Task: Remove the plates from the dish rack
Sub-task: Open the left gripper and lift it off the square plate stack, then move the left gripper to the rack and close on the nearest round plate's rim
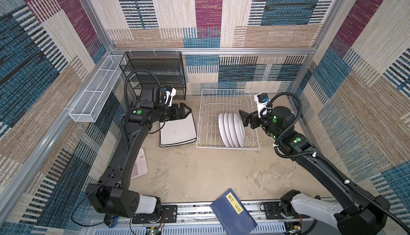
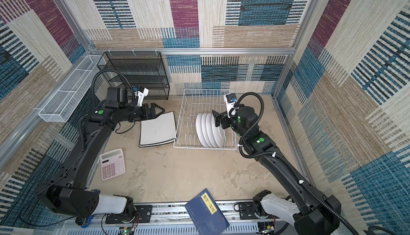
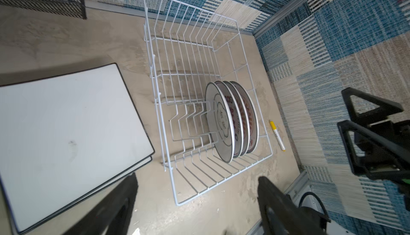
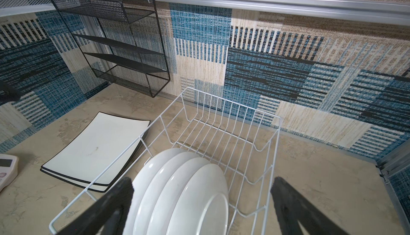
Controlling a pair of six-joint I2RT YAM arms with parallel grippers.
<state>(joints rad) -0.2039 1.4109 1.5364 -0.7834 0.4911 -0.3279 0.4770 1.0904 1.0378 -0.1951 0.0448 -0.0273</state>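
Square plates (image 1: 177, 131) lie stacked by the empty, wide left pincer (image 1: 188, 111); the left pincer likely next grips the dish rack's (image 1: 200, 116) nearest round plate (image 1: 240, 134).

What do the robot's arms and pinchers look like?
The left arm and right arm are black, with white base sections, round green stickers and ribbed black cables. The left gripper and right gripper each have two black, triangular, open-framed fingers.
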